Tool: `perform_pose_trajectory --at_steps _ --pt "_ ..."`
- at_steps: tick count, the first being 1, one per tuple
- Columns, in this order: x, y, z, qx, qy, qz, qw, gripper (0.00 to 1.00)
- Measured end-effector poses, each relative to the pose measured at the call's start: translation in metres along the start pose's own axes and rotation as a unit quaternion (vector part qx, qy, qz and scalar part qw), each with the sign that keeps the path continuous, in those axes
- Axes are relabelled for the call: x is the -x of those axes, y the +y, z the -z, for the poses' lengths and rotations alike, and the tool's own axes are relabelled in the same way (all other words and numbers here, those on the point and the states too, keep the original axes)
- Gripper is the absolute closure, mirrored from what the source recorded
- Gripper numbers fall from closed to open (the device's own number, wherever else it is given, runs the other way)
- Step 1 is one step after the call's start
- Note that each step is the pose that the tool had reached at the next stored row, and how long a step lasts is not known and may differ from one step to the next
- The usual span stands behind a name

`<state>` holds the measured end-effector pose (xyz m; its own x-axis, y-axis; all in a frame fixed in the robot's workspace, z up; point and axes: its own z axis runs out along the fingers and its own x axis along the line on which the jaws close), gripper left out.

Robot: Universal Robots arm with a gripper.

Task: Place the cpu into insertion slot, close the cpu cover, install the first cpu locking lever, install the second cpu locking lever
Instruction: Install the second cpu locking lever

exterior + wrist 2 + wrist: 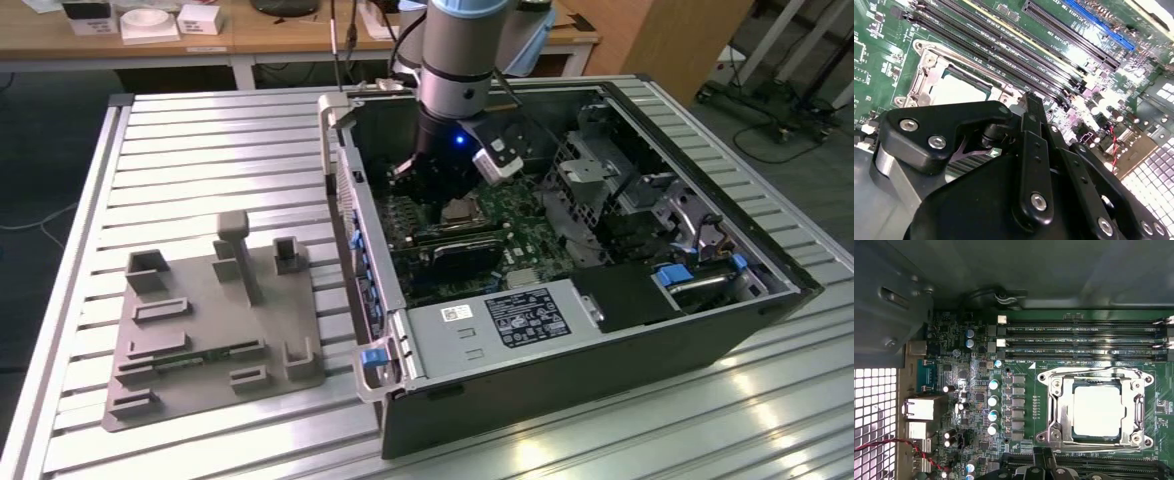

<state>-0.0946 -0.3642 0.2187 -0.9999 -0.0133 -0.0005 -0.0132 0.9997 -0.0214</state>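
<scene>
Inside the insertion slot you see the cpu seated, the cpu cover closed around it, and your pincer hovering just beside, its fingers closed on nothing.

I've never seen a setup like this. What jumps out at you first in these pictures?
The big grey arm reaching down into an open computer case on a slatted metal table. In the first wrist view, the silvery cpu sits in its slot, framed by the metal cover, with long black memory slots beside it. The black pincer hangs just beside the socket.
</scene>
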Motion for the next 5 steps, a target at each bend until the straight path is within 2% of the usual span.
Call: perform_pose_trajectory --at_steps 5 --pt "0.0 0.0 0.0002 0.0 0.0 0.0 1.0 0.9"
